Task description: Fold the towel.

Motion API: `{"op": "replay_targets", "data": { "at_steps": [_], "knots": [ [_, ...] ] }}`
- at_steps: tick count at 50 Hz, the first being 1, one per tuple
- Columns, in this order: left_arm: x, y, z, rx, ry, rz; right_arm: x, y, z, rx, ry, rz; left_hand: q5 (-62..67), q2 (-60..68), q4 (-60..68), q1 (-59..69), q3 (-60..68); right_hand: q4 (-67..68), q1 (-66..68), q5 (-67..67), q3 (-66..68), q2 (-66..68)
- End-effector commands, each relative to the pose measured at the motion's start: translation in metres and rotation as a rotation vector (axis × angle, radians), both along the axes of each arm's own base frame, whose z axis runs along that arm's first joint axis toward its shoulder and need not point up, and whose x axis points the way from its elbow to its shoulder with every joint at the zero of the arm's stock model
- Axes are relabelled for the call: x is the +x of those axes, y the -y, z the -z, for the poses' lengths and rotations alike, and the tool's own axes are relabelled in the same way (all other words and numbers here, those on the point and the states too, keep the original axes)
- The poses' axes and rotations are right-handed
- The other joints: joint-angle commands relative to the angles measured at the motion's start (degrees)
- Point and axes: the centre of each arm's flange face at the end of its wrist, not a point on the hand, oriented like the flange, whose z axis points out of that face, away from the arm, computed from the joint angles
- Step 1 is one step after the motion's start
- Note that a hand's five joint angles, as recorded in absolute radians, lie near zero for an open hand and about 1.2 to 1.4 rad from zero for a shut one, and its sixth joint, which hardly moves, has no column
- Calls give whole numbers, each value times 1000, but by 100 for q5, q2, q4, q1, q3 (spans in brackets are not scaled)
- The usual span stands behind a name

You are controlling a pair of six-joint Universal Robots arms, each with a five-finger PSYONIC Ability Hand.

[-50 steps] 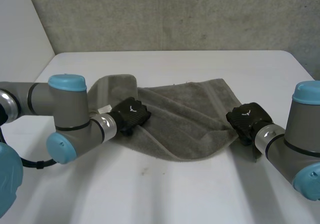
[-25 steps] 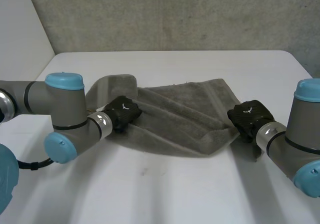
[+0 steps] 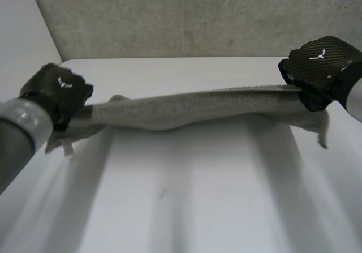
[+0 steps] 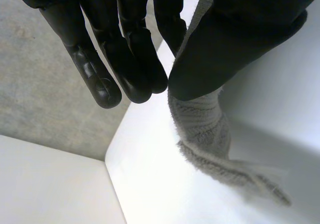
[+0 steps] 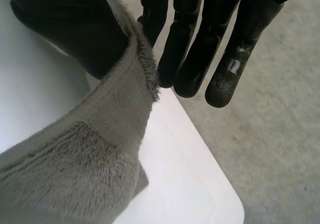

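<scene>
A grey towel [image 3: 186, 109] hangs stretched in a long band above the white table [image 3: 186, 208], held at both ends. My left hand [image 3: 56, 91] pinches its left end; in the left wrist view the thumb [image 4: 235, 38] presses the towel [image 4: 200, 124] against the straight fingers [image 4: 120, 58], and a loose end dangles below. My right hand [image 3: 319, 69] grips the right end. In the right wrist view the towel [image 5: 85, 154] passes between the thumb [image 5: 65, 28] and the fingers [image 5: 200, 43]. A corner of the towel droops under the right hand.
A grey concrete wall [image 3: 186, 15] rises behind the table's far edge. In the left wrist view the table's corner [image 4: 112, 159] borders a white wall. The right wrist view shows the table's rounded corner [image 5: 225, 204] against the grey wall.
Both hands have risen from the table and moved apart, lifting the towel from a flat heap into a taut band in the air. The left hand closed on its end.
</scene>
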Motion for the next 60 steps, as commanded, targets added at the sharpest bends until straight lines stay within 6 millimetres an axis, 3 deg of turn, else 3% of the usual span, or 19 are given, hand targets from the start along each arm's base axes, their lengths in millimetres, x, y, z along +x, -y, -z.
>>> {"op": "replay_targets", "data": {
  "at_steps": [1, 5, 10, 16, 19, 22, 24, 25, 27, 30, 32, 36, 38, 44, 45, 47, 50, 52, 60],
  "knots": [
    [10, -30, 30, 115, 43, 15, 3, -13, 19, 70, -182, -106, 1086, 1028, 1028, 1296, 1036, 1159, 2444, 1283, 1216, 1288],
    [5, -22, 55, 178, 64, 14, 7, -1, 46, 159, -209, -116, 1086, 1028, 1028, 1296, 1036, 1159, 2444, 1283, 1216, 1288],
    [-5, 15, 105, 230, 97, 0, 12, 23, 91, 282, -276, -88, 1086, 1028, 1028, 1296, 1036, 1159, 2444, 1283, 1216, 1288],
    [-24, 57, 109, 116, 53, 8, 24, 50, 107, 228, -317, -30, 1086, 1028, 1028, 1296, 1036, 1159, 2444, 1283, 1216, 1288],
    [-47, 111, 72, -108, -39, 8, 42, 90, 89, -39, -309, 34, 1086, 1028, 1028, 1296, 1036, 1159, 2444, 1283, 1216, 1288],
    [-55, 129, 47, -217, -85, 11, 48, 106, 70, -178, -284, 64, 1086, 1028, 1028, 1296, 1036, 1159, 2444, 1283, 1216, 1288],
    [-67, 155, -18, -459, -202, 11, 59, 134, 16, -504, -165, 126, 1086, 1028, 1028, 1296, 1036, 1159, 2444, 1283, 1216, 1288],
    [-67, 155, -19, -460, -203, 11, 59, 134, 15, -505, -165, 126, 1086, 1028, 1028, 1296, 1036, 1159, 2444, 1283, 1216, 1288],
    [-71, 163, -82, -704, -323, 10, 64, 140, -35, -794, -28, 155, 1086, 1028, 1028, 1296, 1036, 1159, 2444, 1283, 1216, 1288],
    [-70, 162, -108, -835, -409, 12, 64, 132, -63, -962, 47, 151, 1086, 1028, 1028, 1296, 1036, 1159, 2444, 1283, 1216, 1288],
    [-70, 160, -109, -846, -440, 19, 65, 128, -59, -956, 38, 122, 1086, 1028, 1028, 1296, 1036, 1159, 2444, 1283, 1216, 1288],
    [-67, 154, -85, -752, -437, 25, 67, 123, -38, -874, -5, 66, 1086, 1028, 1028, 1296, 1036, 1159, 2444, 1283, 1216, 1288],
    [-64, 148, -46, -634, -390, 23, 64, 119, -9, -734, -65, 26, 1086, 1028, 1028, 1296, 1036, 1159, 2444, 1283, 1216, 1288],
    [-54, 126, 32, -404, -301, 6, 56, 102, 48, -442, -177, -29, 1086, 1028, 1028, 1296, 1036, 1159, 2444, 1283, 1216, 1288],
    [-54, 126, 32, -403, -300, 6, 56, 102, 48, -441, -178, -29, 1086, 1028, 1028, 1296, 1036, 1159, 2444, 1283, 1216, 1288],
    [-47, 111, 71, -294, -252, 1, 51, 95, 75, -320, -213, -50, 1086, 1028, 1028, 1296, 1036, 1159, 2444, 1283, 1216, 1288],
    [-44, 103, 90, -247, -232, 4, 50, 91, 90, -258, -213, -61, 1086, 1028, 1028, 1296, 1036, 1159, 2444, 1283, 1216, 1288],
    [-40, 89, 120, -177, -198, 9, 45, 89, 127, -108, -173, -68, 1086, 1028, 1028, 1296, 1036, 1159, 2444, 1283, 1216, 1288],
    [-34, 74, 150, -120, -171, 10, 36, 85, 174, 164, 36, -25, 1086, 1028, 1028, 1296, 1036, 1159, 2444, 1283, 1216, 1288]
  ]
}}
